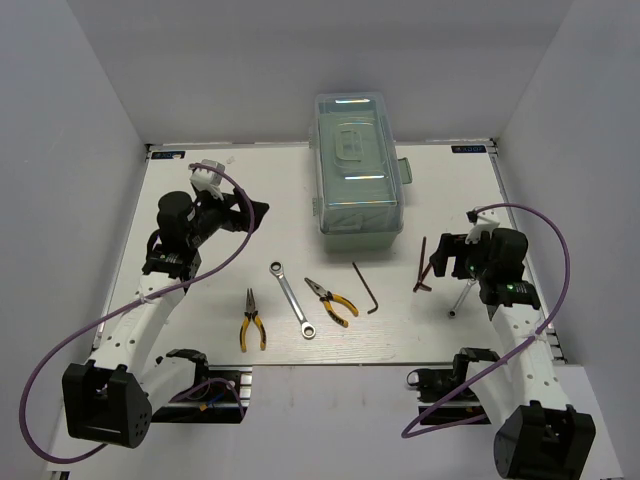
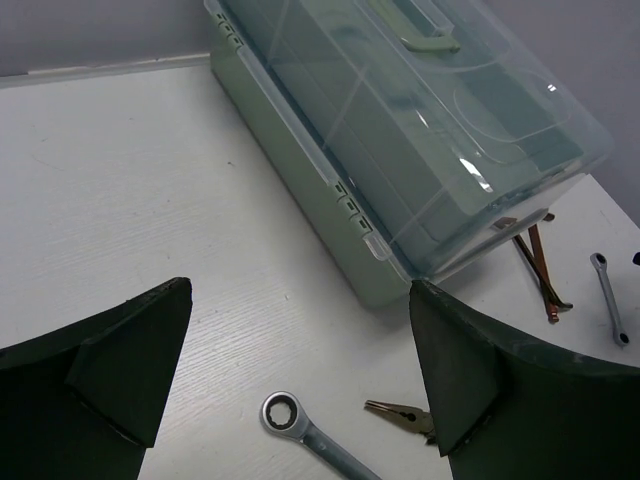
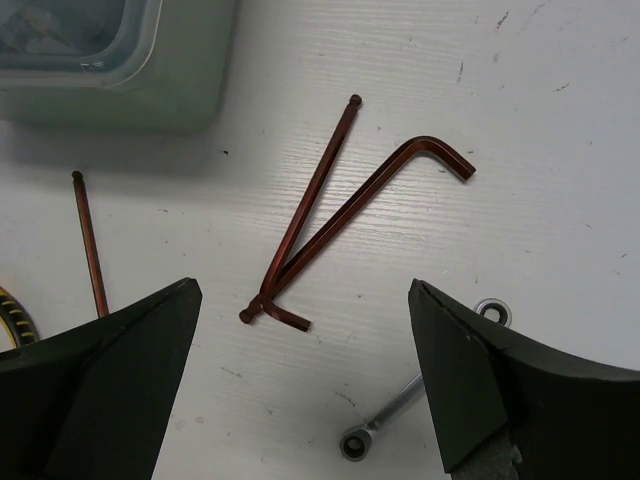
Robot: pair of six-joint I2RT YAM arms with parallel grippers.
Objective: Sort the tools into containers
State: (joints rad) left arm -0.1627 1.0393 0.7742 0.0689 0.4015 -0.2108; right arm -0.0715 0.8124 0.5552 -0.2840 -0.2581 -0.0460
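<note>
The pale green toolbox (image 1: 358,165) stands shut at the back centre, also seen in the left wrist view (image 2: 420,130). In a row in front of it lie yellow-handled pliers (image 1: 251,322), a long silver wrench (image 1: 292,297), second pliers (image 1: 332,300), a dark-red hex key (image 1: 366,288), two crossed dark-red hex keys (image 1: 422,265) and a short wrench (image 1: 462,298). My left gripper (image 1: 252,212) hovers open left of the toolbox, above the long wrench's ring end (image 2: 283,413). My right gripper (image 3: 302,290) is open over the crossed hex keys (image 3: 320,215) and the short wrench (image 3: 400,410). Neither holds anything.
White walls close in the table (image 1: 190,330) at left, back and right. A latch tab (image 1: 403,172) sticks out on the toolbox's right side. Purple cables loop beside each arm. The single dark-red hex key (image 3: 88,245) lies to the left in the right wrist view.
</note>
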